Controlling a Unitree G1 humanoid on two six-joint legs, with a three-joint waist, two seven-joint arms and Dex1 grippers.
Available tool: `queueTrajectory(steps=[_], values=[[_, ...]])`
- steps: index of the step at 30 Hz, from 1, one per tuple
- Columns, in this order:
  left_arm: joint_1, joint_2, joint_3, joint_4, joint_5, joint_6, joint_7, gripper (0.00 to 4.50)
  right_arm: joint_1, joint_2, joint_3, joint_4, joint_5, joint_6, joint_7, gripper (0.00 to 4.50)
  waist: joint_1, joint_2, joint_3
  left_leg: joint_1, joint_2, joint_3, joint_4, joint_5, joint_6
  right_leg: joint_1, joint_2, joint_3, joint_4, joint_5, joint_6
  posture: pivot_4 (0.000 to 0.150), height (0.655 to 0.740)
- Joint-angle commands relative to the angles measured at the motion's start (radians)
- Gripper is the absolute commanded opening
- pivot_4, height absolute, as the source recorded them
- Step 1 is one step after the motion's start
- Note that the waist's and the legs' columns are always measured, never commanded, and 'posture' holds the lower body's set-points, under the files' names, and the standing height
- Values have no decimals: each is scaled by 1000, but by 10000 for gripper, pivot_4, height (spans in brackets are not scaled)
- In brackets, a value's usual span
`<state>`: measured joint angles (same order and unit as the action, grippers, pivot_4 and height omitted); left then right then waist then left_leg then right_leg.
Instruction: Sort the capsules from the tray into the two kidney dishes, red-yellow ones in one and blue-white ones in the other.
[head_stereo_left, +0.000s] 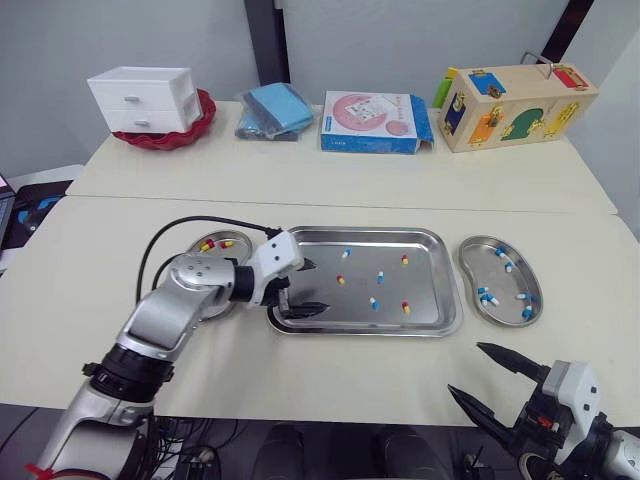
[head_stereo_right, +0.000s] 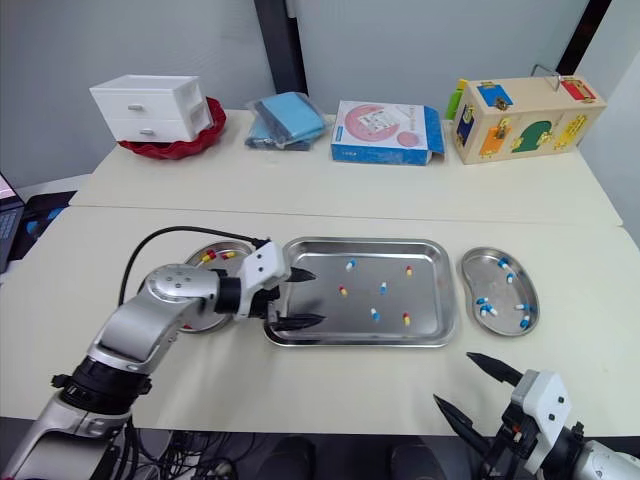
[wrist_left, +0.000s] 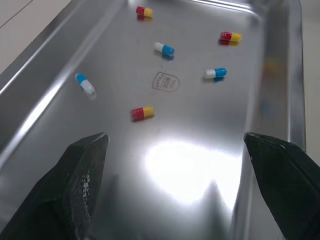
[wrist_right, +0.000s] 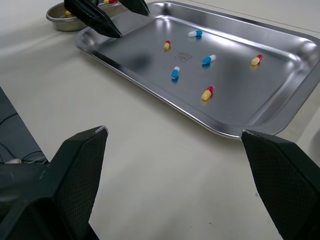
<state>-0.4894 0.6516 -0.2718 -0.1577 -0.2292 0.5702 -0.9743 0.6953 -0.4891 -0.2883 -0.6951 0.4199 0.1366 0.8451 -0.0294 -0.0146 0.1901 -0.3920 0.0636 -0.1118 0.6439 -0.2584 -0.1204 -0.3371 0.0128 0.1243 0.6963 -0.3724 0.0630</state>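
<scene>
**Left gripper** (head_stereo_left: 315, 287): fingers spread wide, nothing held. Poised over the left end of the tray (head_stereo_left: 360, 232).

**Nearest capsule:** red-yellow capsule (wrist_left: 142, 113), lying flat on the tray floor just ahead of the fingertips, toward the tray's middle. Its long axis runs roughly along the line from one fingertip to the other, so a straight close would likely catch it end-on. A turn of the wrist looks advisable.

**Other tray contents:** two more red-yellow capsules and three blue-white capsules (head_stereo_left: 373, 303), scattered farther right.

**Left kidney dish** (head_stereo_left: 228, 234): just beside the tray's left end, holding red-yellow capsules and partly covered by the left arm.

**Right kidney dish** (head_stereo_left: 465, 262): just beside the tray's right end, holding blue-white capsules.

**Right gripper** (head_stereo_left: 468, 368): fingers wide apart, empty, near the table's front edge and well apart from the tray. The left arm is the nearer one.
</scene>
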Motion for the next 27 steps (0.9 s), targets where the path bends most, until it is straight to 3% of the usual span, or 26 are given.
queueTrajectory(steps=[1,8,14,17,20,27], values=[[-41,-61,-32,-3,77,22,104,45000,13,12,16,-27,-2,-27,-24,44840,0,0,0,0,0,0,0,0,0,0,0,0,0,0,0,1500,7400],[-96,-150,-83,87,170,9,184,45000,18,15,44,-22,-17,-44,-46,44840,0,0,0,0,0,0,1,0,0,0,0,0,0,0,0,1500,7400],[-103,-157,-106,122,193,4,155,45000,21,12,57,-27,-21,-44,-59,44840,0,0,0,0,0,0,0,0,0,0,0,0,1,0,0,1500,7400],[-102,-166,-105,126,195,17,153,39245,22,8,59,-35,-20,-38,-66,45000,0,0,0,0,0,0,1,0,0,0,0,0,1,0,0,1500,7400],[-97,-165,-116,121,205,27,148,30257,23,5,62,-47,-17,-28,-73,45000,0,0,0,0,0,0,1,0,0,0,0,0,1,0,0,1500,7400],[-89,-169,-119,122,212,53,154,30257,38,-4,68,-70,-14,-15,-92,45000,0,1,-1,0,0,0,1,0,0,1,0,0,1,0,0,1500,7400]])
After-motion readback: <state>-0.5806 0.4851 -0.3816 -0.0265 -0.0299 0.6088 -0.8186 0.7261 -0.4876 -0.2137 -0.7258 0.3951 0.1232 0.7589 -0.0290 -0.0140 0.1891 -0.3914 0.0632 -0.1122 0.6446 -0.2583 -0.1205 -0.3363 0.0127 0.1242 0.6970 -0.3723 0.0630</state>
